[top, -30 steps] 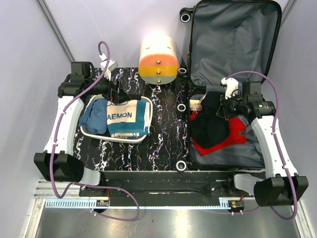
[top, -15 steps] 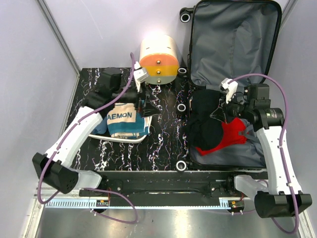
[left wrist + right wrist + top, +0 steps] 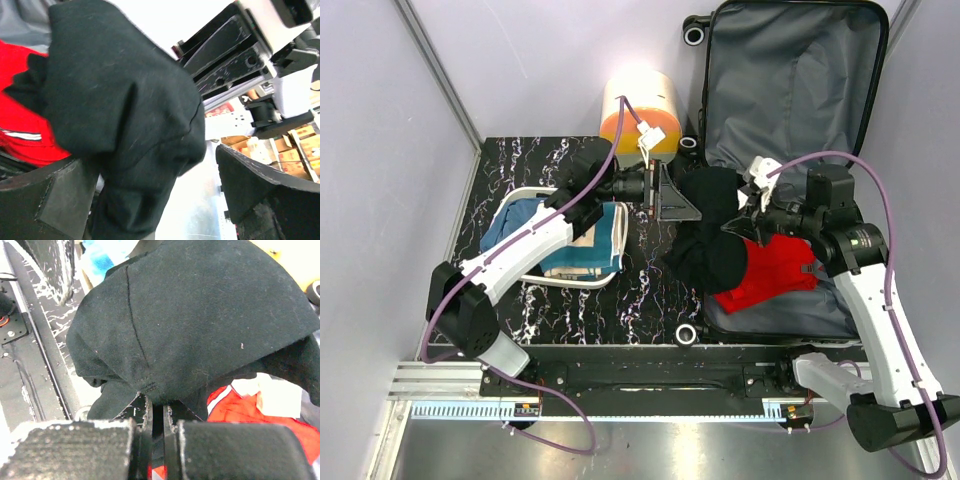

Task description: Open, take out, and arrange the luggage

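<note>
The luggage (image 3: 790,90) lies open at the right, its grey-lined lid leaning back. A red garment (image 3: 775,275) rests in the lower half. My right gripper (image 3: 735,228) is shut on a black garment (image 3: 715,245), which hangs over the luggage's left edge. In the right wrist view the black garment (image 3: 190,315) bunches above the closed gripper (image 3: 157,425), with the red garment (image 3: 240,410) below. My left gripper (image 3: 677,203) is open beside the black cloth. The left wrist view shows the black garment (image 3: 125,115) hanging between the wide-apart fingers (image 3: 45,200), nearer the left one.
A white tray (image 3: 552,280) at the left holds a blue cloth and a folded striped cloth with lettering. A cream-and-orange cylindrical box (image 3: 625,105) stands behind the left arm. The luggage wheels (image 3: 686,334) line the middle of the black marbled table.
The left arm swung from over the tray to the right, up to the black garment. The right gripper carried the black garment up and left, off the red one.
</note>
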Motion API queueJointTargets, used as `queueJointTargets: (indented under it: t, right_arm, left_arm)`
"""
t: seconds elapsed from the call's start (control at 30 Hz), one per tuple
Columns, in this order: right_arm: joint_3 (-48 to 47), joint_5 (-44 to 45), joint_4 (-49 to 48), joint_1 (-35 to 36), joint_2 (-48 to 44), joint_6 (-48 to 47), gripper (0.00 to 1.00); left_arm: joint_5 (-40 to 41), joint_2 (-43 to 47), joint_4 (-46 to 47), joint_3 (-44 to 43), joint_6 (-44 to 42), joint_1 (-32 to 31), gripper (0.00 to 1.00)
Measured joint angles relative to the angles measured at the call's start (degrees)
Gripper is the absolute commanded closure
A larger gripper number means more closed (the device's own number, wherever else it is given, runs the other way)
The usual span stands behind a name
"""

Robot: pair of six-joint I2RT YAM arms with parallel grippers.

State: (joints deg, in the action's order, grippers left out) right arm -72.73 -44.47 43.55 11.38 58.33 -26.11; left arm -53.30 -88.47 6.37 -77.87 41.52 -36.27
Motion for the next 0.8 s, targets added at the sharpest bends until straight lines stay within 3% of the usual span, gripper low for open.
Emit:
queueJointTargets:
  t: [0.17, 0.27, 0.3, 0.4, 0.43, 0.47, 0.53, 0.57, 0.63, 0.8]
  right_arm:
    - [0.4, 0.0, -2.8, 4.0, 0.7, 0.0, 1.00]
    - [0.7, 0.1, -3.8, 5.8, 0.8, -0.2, 1.00]
    - [0.7, 0.3, -4.2, 6.6, 0.9, -0.5, 1.00]
    - [0.8, 0.7, -5.9, 8.9, 1.3, -1.3, 1.00]
    - [0.8, 0.9, -6.3, 9.4, 1.4, -1.4, 1.00]
    - [0.8, 1.3, -6.6, 9.8, 1.6, -1.5, 0.79]
    - [1.1, 1.8, -7.6, 10.3, 2.1, -1.4, 0.50]
    - [1.3, 1.9, -8.2, 10.5, 2.5, -1.1, 0.22]
    - [1.4, 2.4, -9.7, 10.8, 3.2, -0.3, 0.01]
    - [1.5, 6.7, -13.2, 10.8, 3.5, 2.6, 0.00]
  left_arm:
    - [-0.6, -0.1, 4.3, 0.2, 3.7, -1.5, 0.01]
    - [-0.6, -0.2, 5.0, 0.4, 4.7, -1.6, 0.40]
    - [-0.7, -0.2, 5.1, 0.5, 5.1, -1.5, 0.64]
    - [-1.0, -0.2, 4.5, 0.5, 4.6, -1.2, 0.84]
    - [-1.1, -0.2, 4.0, 0.5, 4.3, -0.9, 1.00]
    - [-1.4, -0.1, 3.5, 0.5, 3.8, -0.7, 1.00]
    - [-2.2, 0.3, 2.4, 1.1, 3.0, 1.0, 1.00]
    - [-2.7, 0.8, 2.0, 1.7, 2.8, 1.9, 1.00]
    - [-4.3, 2.4, -1.1, 3.7, 1.0, 4.6, 1.00]
    - [-5.3, 6.8, -18.2, 6.0, -11.9, 15.0, 1.00]
